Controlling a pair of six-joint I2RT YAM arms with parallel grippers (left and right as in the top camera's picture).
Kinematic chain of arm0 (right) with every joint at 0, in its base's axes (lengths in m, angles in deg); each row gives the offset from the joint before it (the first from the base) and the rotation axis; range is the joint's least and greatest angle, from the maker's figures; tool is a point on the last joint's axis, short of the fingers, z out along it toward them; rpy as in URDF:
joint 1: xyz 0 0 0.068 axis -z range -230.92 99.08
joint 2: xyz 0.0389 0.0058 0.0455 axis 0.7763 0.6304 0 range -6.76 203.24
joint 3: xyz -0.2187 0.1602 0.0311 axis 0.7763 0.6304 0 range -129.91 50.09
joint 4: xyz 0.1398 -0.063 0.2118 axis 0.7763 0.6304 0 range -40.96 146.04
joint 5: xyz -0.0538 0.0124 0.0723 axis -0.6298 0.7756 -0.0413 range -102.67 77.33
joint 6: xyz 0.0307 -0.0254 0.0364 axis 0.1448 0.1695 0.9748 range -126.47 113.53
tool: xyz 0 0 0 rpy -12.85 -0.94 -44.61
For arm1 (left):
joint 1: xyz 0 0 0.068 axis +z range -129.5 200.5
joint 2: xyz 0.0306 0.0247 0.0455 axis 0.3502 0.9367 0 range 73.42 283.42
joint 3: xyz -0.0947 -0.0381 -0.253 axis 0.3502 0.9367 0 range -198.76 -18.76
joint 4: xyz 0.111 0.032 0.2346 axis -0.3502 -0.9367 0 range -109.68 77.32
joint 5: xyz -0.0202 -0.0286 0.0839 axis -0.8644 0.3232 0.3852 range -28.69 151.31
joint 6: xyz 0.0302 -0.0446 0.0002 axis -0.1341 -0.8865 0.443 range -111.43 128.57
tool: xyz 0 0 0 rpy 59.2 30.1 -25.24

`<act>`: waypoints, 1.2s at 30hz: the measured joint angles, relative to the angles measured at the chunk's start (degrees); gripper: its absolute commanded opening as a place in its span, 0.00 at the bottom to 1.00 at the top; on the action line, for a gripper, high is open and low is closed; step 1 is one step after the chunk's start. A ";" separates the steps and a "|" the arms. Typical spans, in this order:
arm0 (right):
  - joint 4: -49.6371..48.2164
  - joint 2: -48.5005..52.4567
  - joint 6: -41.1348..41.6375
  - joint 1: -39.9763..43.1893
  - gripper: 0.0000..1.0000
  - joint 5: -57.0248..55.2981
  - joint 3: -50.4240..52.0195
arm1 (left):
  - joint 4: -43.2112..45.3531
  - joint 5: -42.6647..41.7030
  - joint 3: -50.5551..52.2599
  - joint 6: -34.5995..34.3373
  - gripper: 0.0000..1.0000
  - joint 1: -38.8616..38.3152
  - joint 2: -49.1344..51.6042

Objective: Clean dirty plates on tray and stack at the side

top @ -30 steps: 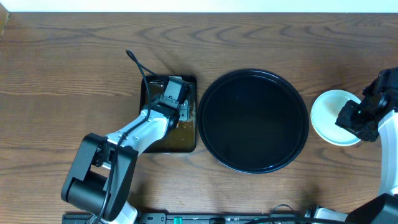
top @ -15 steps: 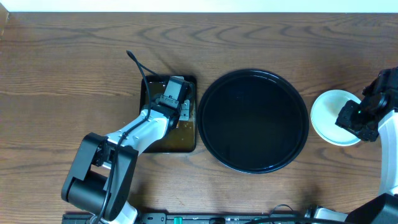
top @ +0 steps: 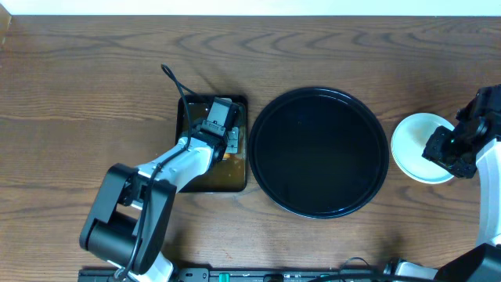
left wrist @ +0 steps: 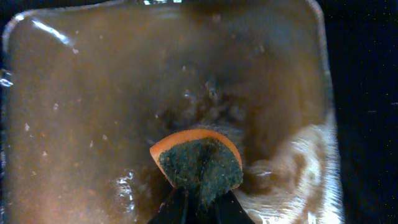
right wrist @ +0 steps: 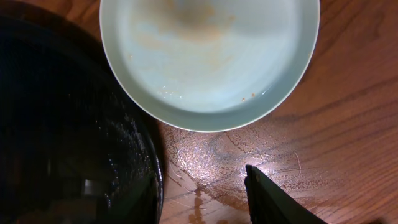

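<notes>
The big round black tray [top: 318, 151] lies mid-table with nothing on it. To its right, on the bare wood, rests a pale mint plate [top: 411, 141], which fills the top of the right wrist view [right wrist: 208, 56] with faint orange smears inside. Whether more plates lie beneath it I cannot tell. My right gripper [top: 438, 150] hovers over that plate's right part, open, with only wet wood between its fingers [right wrist: 273, 202]. My left gripper [left wrist: 200, 208] is shut on an orange sponge with a dark green scouring face [left wrist: 199, 163].
A small dark rectangular tray [top: 235, 176] left of the black tray holds murky brown water [left wrist: 93, 106], and the left gripper [top: 219, 117] reaches down into it. A black cable [top: 171, 78] trails behind it. The black tray's rim [right wrist: 155, 162] lies close to the right gripper.
The left gripper has closed onto the sponge in the brown water, and its arm has shifted slightly. The right arm and plate have not moved.
</notes>
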 measured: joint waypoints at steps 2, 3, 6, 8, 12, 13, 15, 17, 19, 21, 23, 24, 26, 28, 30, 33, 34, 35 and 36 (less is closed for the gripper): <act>0.00 0.00 0.00 0.00 0.44 0.00 0.00 | -0.46 -0.17 0.00 0.33 0.57 -0.02 -1.64; 0.00 0.00 0.00 0.00 0.44 0.00 0.00 | -0.70 -0.20 0.00 0.00 0.63 0.00 -2.73; 0.02 0.00 0.00 0.00 0.44 0.00 0.00 | -1.84 -0.31 0.00 0.00 0.70 0.00 -6.14; 0.02 0.00 0.00 0.00 0.44 0.00 0.00 | -2.71 -0.35 0.00 -0.17 0.70 0.00 -7.82; 0.02 0.00 0.00 0.00 0.44 0.00 0.02 | -4.22 -0.35 0.00 -0.22 0.60 0.00 -8.90; 0.02 0.00 0.00 0.00 0.44 0.00 0.00 | -4.85 -0.35 0.00 -0.52 0.51 0.00 -8.90; 0.00 0.00 0.00 0.00 0.44 0.00 0.00 | -5.77 -0.55 0.00 -0.28 0.27 0.00 -8.90; 0.02 0.00 0.00 0.00 0.44 0.00 0.00 | -5.88 -0.59 0.00 -0.24 0.10 0.00 -8.90; 0.02 0.00 0.00 0.00 0.44 0.00 0.00 | -5.79 -0.57 0.00 -0.33 0.08 0.00 -8.90; 0.00 0.00 0.00 0.00 0.44 0.02 0.02 | -5.51 -0.57 0.00 -0.04 0.08 0.00 -8.90; 0.02 0.00 0.00 0.00 0.44 0.00 0.00 | -5.22 -0.57 0.00 -0.02 0.08 0.00 -8.90; 0.04 0.00 0.00 0.00 0.44 0.00 0.02 | -5.14 -0.57 0.00 -0.02 0.08 0.00 -8.90; 0.04 0.00 0.00 0.00 0.44 0.00 0.02 | -5.05 -0.57 0.00 -0.02 0.08 0.00 -8.81; 0.07 0.00 0.00 0.00 0.44 0.00 0.02 | -4.90 -0.57 0.00 -0.02 0.08 0.00 -8.50; 0.11 0.00 0.00 0.00 0.44 0.00 0.02 | -4.83 -0.57 0.00 -0.02 0.08 0.00 -7.76; 0.20 0.00 0.00 0.00 0.44 0.00 0.00 | -4.83 -0.57 0.00 -0.02 0.08 0.00 -5.75; 0.20 0.00 0.00 0.00 0.44 0.00 0.02 | -4.83 -0.57 0.00 -0.02 0.08 0.00 -5.03; 0.20 0.00 0.00 0.00 0.44 0.00 0.00 | -4.83 -0.57 0.00 -0.02 0.08 0.00 -4.44; 0.20 0.00 0.00 0.00 0.44 0.00 0.00 | -4.81 -0.55 0.00 -0.02 0.08 0.00 -3.74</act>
